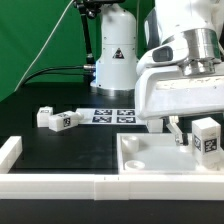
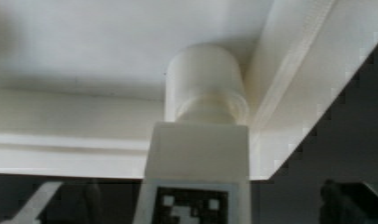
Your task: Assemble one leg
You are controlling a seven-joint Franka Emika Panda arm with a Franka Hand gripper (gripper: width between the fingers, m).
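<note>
A white leg (image 1: 206, 138) with a black-and-white tag stands upright on the near right corner of the large white panel (image 1: 150, 158). In the wrist view the leg (image 2: 200, 185) shows its tag, and its round peg (image 2: 207, 85) reaches into the panel's corner (image 2: 97, 60). My gripper (image 1: 199, 137) straddles the leg with the jaws open. Its dark fingers (image 2: 38, 203) stand a little apart from the leg on both sides, and the gripper (image 2: 189, 208) is not touching it. Two more tagged legs (image 1: 46, 118) (image 1: 64, 122) lie on the black table at the exterior view's left.
The marker board (image 1: 112, 115) lies at the back centre, in front of the robot base (image 1: 115, 55). A white L-shaped wall (image 1: 45, 184) runs along the front edge and up the left side. Cables hang at the back left.
</note>
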